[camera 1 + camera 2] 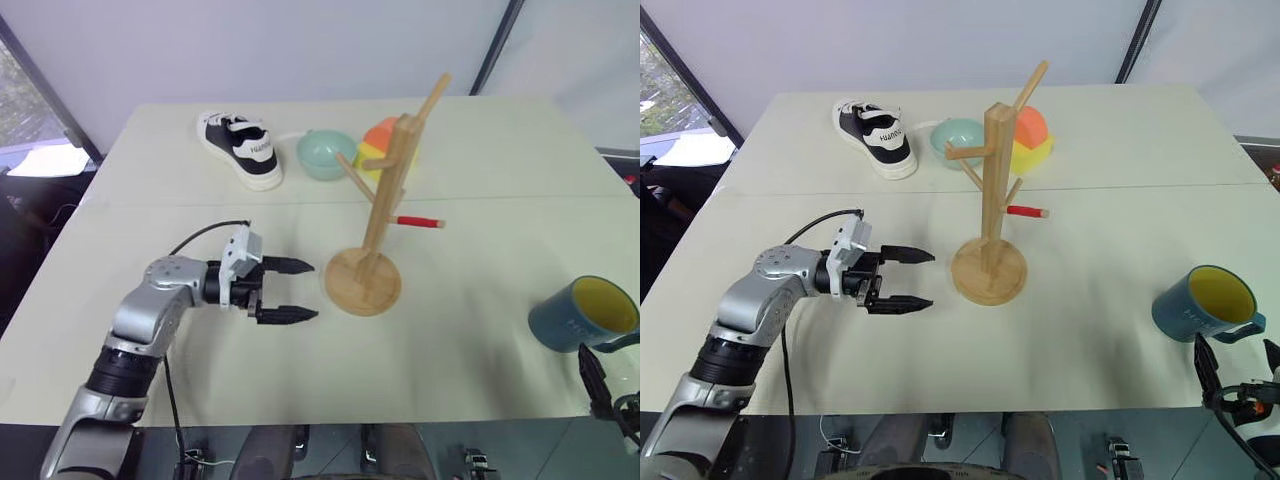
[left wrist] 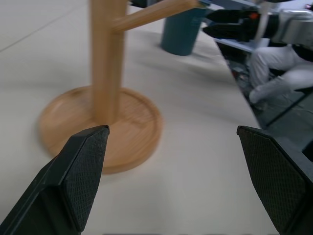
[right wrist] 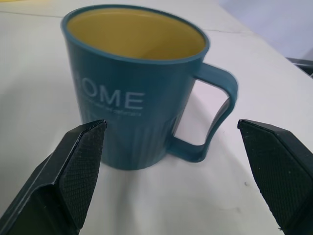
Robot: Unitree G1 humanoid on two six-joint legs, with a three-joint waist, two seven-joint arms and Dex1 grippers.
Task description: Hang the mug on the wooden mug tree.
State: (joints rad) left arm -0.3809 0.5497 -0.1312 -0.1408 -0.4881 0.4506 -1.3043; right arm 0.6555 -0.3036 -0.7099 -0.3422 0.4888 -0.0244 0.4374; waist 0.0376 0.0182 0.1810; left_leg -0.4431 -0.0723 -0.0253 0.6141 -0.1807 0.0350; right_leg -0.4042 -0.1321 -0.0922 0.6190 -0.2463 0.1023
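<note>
Glossy slate-blue mug [image 3: 134,93] upright, handle pointing right.
Both grippers spread, empty: left gripper [image 1: 290,291] beside smooth wooden mug tree [image 1: 378,205], right gripper [image 3: 183,176] before the mug.

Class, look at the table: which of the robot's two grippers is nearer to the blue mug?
Right. The right gripper sits open just in front of the mug, while the left gripper is far across the table, beside the wooden mug tree.

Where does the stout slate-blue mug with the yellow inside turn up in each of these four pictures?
Left eye view: the slate-blue ceramic mug stands upright at the right edge.
Right eye view: lower right, handle toward the table's right edge.
Left wrist view: its lower body near the top, behind the peg.
Right wrist view: centre, lettering facing.
Shared landmark: the tall light-wood mug tree, beside it in three views.
</note>
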